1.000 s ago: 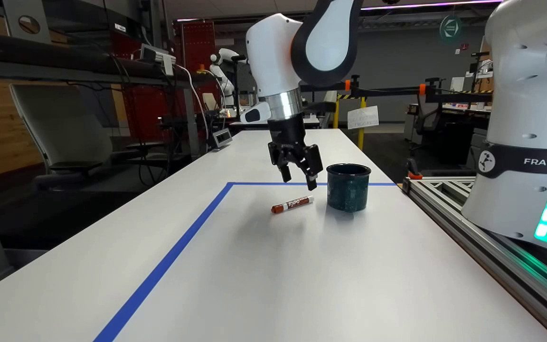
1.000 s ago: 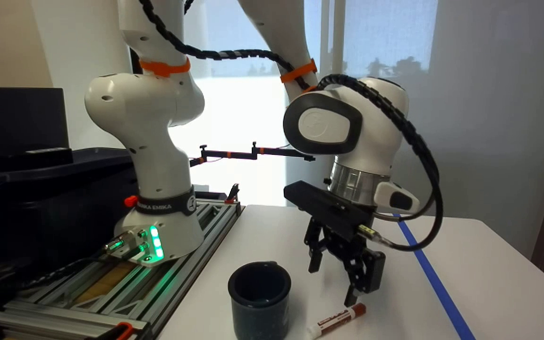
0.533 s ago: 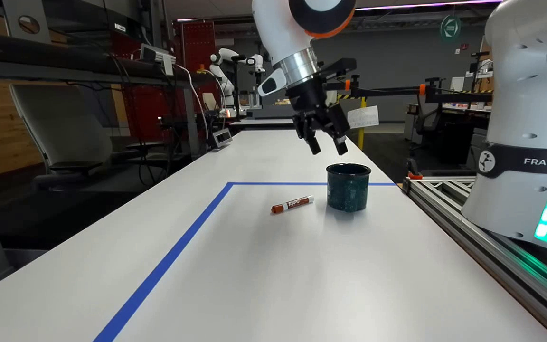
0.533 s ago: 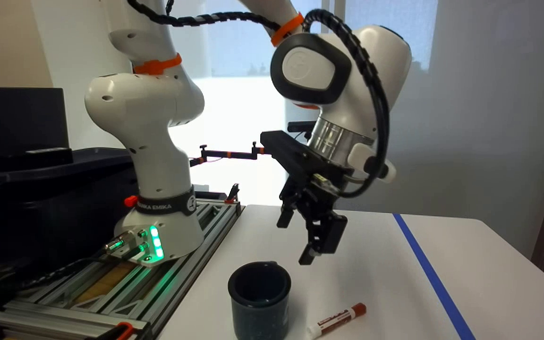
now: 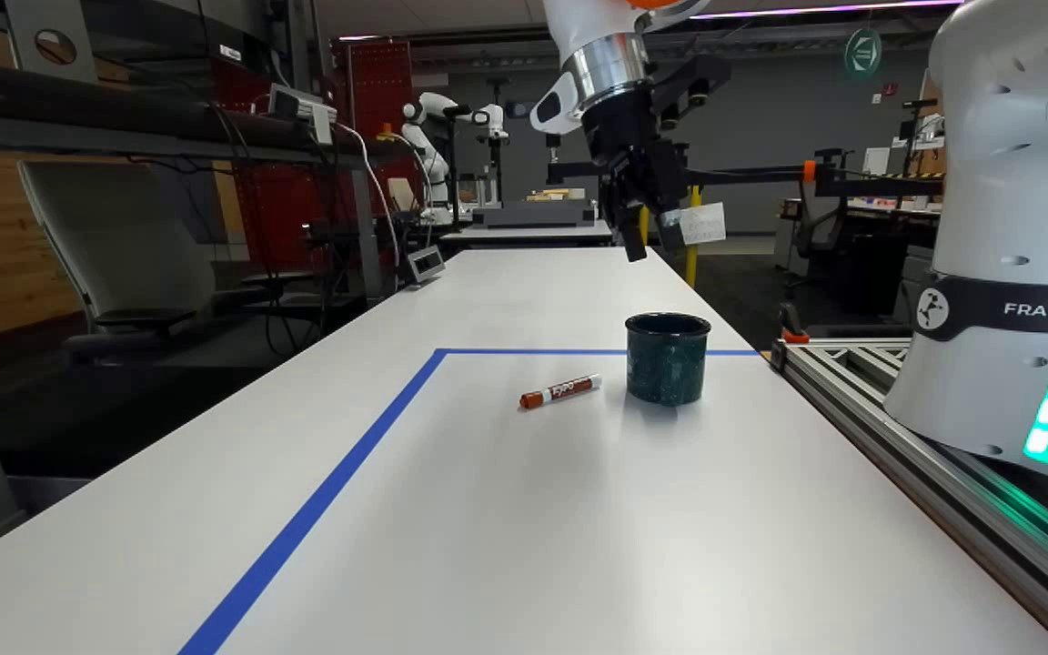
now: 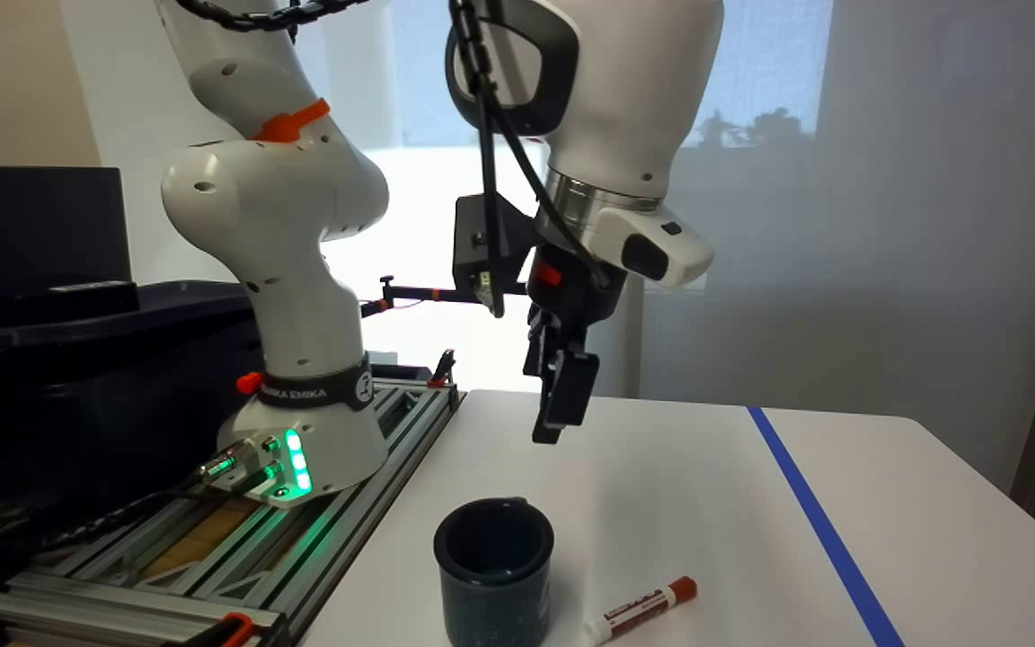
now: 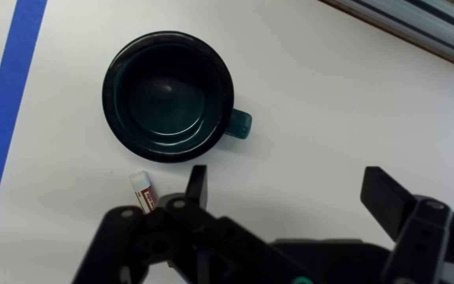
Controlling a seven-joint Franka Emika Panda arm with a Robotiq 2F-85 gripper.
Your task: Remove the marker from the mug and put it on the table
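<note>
On the white table (image 5: 506, 546), listed left to right in an exterior view: one strip of blue tape (image 5: 342, 473), cornered at its far end. One marker (image 5: 560, 392), lying flat, red end leftward, white end toward the mug (image 5: 667, 366), just beside it, not touching. One gripper (image 5: 654, 247), high above the table, fingers (image 7: 198, 185) standing well apart, nothing held. Governing relation: the marker lies lower than the gripper and to its left in this view; in the wrist view it sits outside the gap, one finger hiding part of its barrel, its long axis running mostly across the line that joins the two fingers. One mug, dark green, upright, nothing visible inside it in the wrist view. Condition, as judged: marker out of the mug and on the table, task apparently complete; the coming move probably needs no grasp, only a rise away, since marker and mug both lie below the fingers and outside the gap. Should a regrasp be wanted, it would call for a sideways shift toward the marker before any descent; a straight drop might bring that one finger near the barrel and roll it. One arm base (image 5: 988, 382), white, banded in black, well apart at far right.
</note>
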